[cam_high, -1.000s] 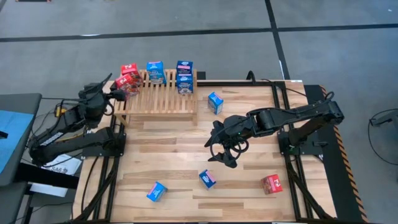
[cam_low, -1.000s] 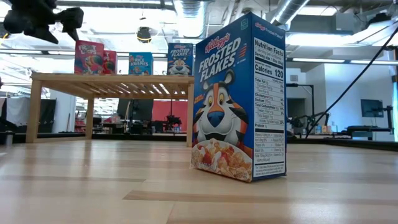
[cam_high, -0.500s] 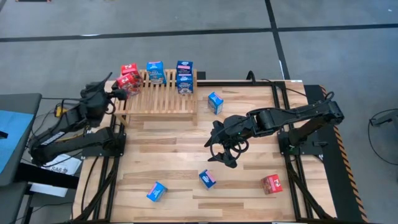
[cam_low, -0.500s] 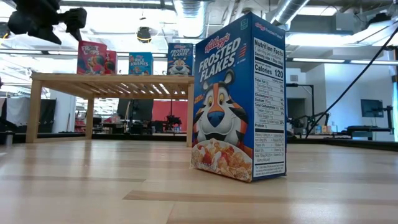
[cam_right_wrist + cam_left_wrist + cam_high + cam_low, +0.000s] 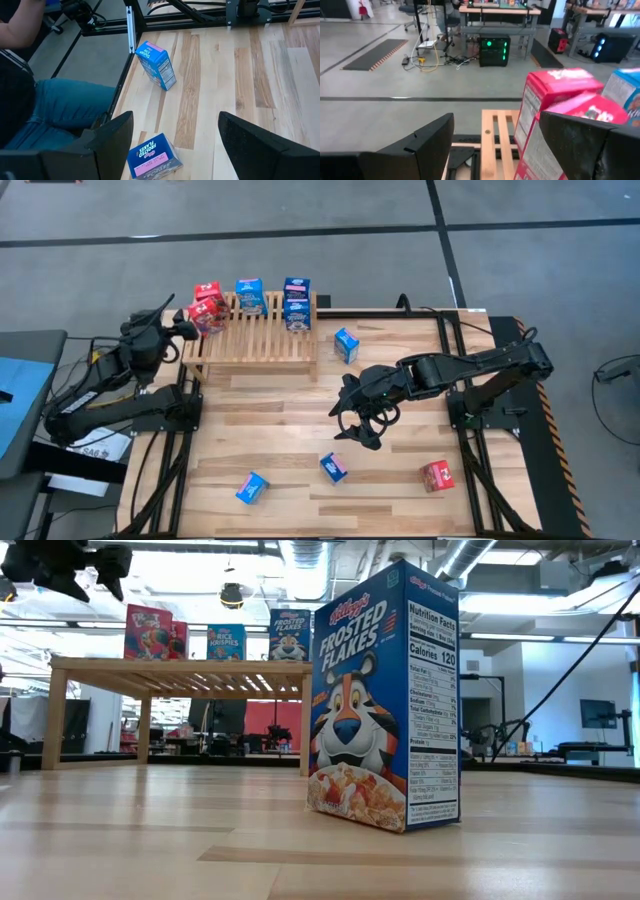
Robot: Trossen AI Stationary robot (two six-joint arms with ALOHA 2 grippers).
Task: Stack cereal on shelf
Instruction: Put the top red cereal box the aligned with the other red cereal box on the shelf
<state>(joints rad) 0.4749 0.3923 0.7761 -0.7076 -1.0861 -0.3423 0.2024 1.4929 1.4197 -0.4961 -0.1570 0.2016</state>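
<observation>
Fingers of the left gripper [image 5: 178, 326] are standing apart with nothing between them, hanging just off the left end of the shelf [image 5: 255, 340] in the upper left of the high view. Two red cereal boxes [image 5: 207, 308] are sitting right beside those fingers, on the shelf's left end; in the left wrist view the nearer red box [image 5: 570, 140] is leaning against its neighbour. A Rice Krispies box [image 5: 249, 296] and Frosted Flakes are standing further right on the slats.

At frame centre, the right gripper [image 5: 356, 423] is hovering open and empty over the plank table [image 5: 280, 440]. A blue box [image 5: 333, 467] is standing just below it, nearest this arm, long axis apparently slanted. Others [image 5: 346, 344] are standing at lower left [image 5: 252, 487], lower right [image 5: 437, 475] and beside the shelf. All are glossy, sharp-edged cardboard; the shelf is pale, matte slatted wood.
</observation>
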